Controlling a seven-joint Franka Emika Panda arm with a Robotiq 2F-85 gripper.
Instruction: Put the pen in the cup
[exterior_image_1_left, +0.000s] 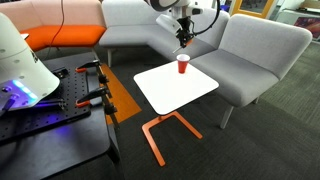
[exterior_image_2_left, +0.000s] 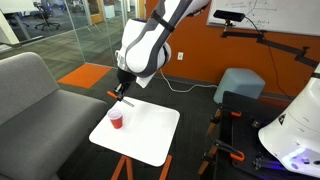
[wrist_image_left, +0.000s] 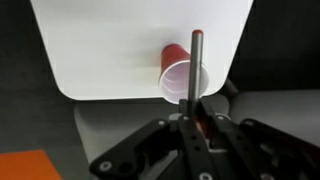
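Note:
The red cup (exterior_image_1_left: 182, 65) with a white inside stands upright near the far edge of the white table (exterior_image_1_left: 170, 92). It also shows in the other exterior view (exterior_image_2_left: 116, 121) and in the wrist view (wrist_image_left: 183, 74). My gripper (exterior_image_1_left: 184, 40) (exterior_image_2_left: 120, 93) hangs above the cup, apart from it. In the wrist view the gripper (wrist_image_left: 192, 115) is shut on the pen (wrist_image_left: 199, 62), a thin stick that juts out past the fingertips. The pen's line crosses the cup's open mouth. In an exterior view a short orange piece of the pen (exterior_image_2_left: 112, 96) shows at the jaws.
The small white table (exterior_image_2_left: 145, 138) stands on orange legs (exterior_image_1_left: 160, 132). Grey sofa seats (exterior_image_1_left: 250, 55) wrap around its far sides. Another grey sofa (exterior_image_2_left: 35, 100) is close beside the table. A black cart with clamps (exterior_image_1_left: 60, 110) stands nearby.

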